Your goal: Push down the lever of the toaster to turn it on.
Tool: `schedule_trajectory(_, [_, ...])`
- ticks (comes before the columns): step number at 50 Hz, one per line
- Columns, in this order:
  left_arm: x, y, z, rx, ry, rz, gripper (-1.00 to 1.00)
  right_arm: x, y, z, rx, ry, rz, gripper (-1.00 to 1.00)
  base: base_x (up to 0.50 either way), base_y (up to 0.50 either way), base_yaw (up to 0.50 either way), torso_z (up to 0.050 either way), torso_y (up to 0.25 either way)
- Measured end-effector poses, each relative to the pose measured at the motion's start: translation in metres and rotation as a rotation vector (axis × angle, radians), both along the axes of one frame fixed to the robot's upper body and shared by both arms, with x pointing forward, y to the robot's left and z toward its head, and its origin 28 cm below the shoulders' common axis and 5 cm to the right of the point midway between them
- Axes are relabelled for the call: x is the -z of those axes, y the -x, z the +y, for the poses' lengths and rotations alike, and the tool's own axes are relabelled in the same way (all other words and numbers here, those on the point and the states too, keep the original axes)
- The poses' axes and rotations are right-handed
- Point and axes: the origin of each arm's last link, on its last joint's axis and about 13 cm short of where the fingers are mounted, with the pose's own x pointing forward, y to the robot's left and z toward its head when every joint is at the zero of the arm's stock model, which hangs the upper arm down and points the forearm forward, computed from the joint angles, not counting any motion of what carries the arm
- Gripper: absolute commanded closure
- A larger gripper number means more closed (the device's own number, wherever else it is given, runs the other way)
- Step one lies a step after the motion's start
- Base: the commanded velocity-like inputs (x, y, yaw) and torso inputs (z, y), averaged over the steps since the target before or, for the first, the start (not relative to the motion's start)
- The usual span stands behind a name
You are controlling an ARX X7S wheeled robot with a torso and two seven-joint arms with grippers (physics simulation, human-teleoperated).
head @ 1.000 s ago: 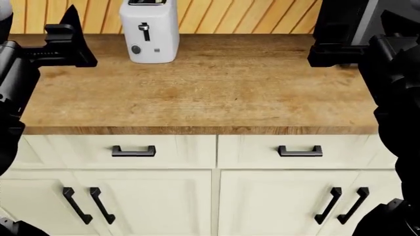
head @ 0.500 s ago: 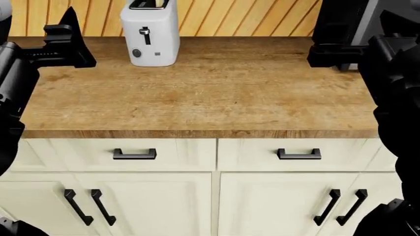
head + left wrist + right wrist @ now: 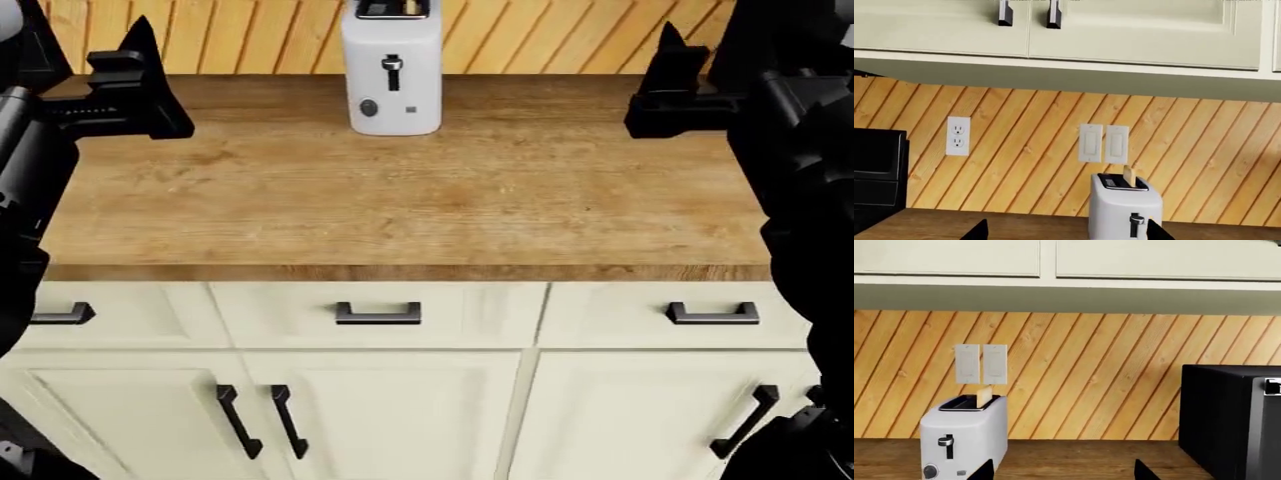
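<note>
The white toaster [image 3: 391,75] stands at the back of the wooden counter [image 3: 427,190], against the slatted wall. Its black lever [image 3: 391,68] sits high in its slot, above the round grey knob [image 3: 370,107]. A bread slice [image 3: 984,396] sticks out of one top slot. My left gripper [image 3: 94,70] is open and empty, well left of the toaster. My right gripper [image 3: 707,70] is open and empty, well right of it. In the left wrist view the toaster [image 3: 1124,210] and lever [image 3: 1137,222] lie ahead of the open gripper [image 3: 1066,232]. In the right wrist view the toaster [image 3: 964,445] and lever [image 3: 947,442] lie beside the open gripper [image 3: 1064,471].
A black microwave [image 3: 1231,420] stands on the counter to the right of the toaster. A black appliance [image 3: 877,175] stands at the counter's far left. Wall switches [image 3: 1103,144] and an outlet [image 3: 957,136] are above. Drawers and cabinet doors [image 3: 378,315] sit below the counter edge.
The head view has shifted sideways: the toaster now appears near the middle instead of the left, and the microwave has partly left that view. Both grippers hold the same place in the view.
</note>
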Motion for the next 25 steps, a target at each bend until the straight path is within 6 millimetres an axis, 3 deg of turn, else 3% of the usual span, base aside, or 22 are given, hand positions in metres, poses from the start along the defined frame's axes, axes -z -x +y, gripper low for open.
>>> schedule_trajectory(10, [-0.0002,-0.0011,0.0000,-0.001,0.001,-0.001,-1.00,-0.0002,-0.0003,0.0001,-0.002,-0.005,0.001,-1.00,0.04,0.49,0.00,0.000,0.000])
schedule_trajectory(25, [-0.0008,-0.0016,0.0002,-0.004,0.004,-0.001,-1.00,-0.0008,-0.0019,-0.0002,-0.009,-0.020,0.008,-1.00,0.41,0.01,0.00,0.000,0.000])
